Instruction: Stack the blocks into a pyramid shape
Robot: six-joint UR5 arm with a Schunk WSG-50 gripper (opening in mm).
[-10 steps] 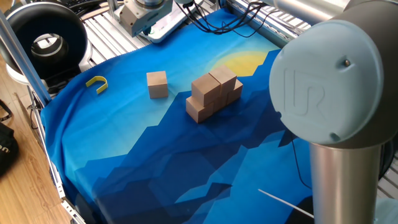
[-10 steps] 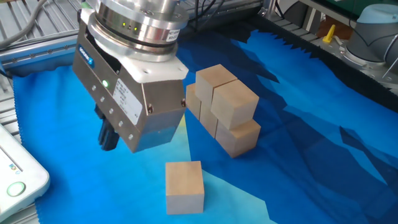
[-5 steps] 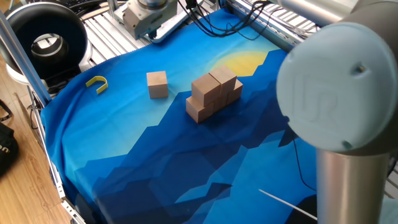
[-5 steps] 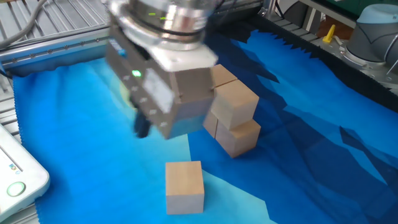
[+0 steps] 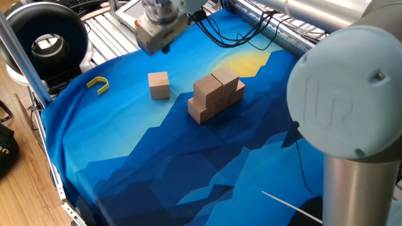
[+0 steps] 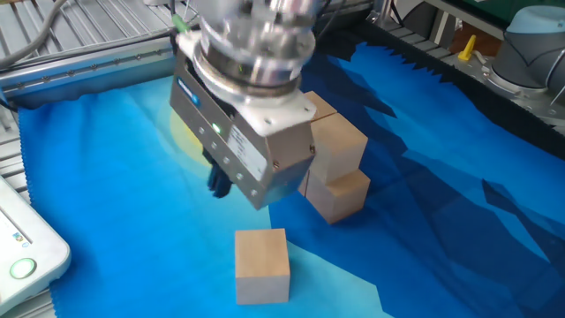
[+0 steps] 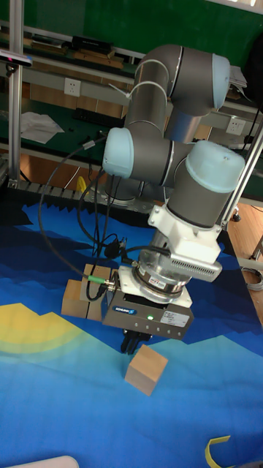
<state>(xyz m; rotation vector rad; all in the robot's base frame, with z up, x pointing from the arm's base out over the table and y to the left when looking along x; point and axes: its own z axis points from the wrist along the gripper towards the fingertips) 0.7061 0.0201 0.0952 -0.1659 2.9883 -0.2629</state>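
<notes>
gripper first, one fixed view: grey two-finger unit hanging above the far edge of the blue patterned cloth on the tabletop, nothing in it as far as i can see. single light tan wooden cube sits alone on the cloth, well apart from the cluster of light tan wooden cubes, which is already two layers high. small yellow curved hook piece lies off to the side, not part of the job.

the other fixed view: gripper body blurred, dark fingers poke out underneath, up and back from the lone cube. stacked cubes right behind the gripper body, partly hidden, one upper cube resting on a lower one. can't tell if the fingers are apart or together here.

tall fixed view: gripper points down at a slight tilt, fingertips just above and beside the lone cube, not touching it. stack peeks out behind the arm. finger gap hidden, state unclear. likely lining up over the loose cube since it looks like the last one to go on top of the pyramid.
</notes>
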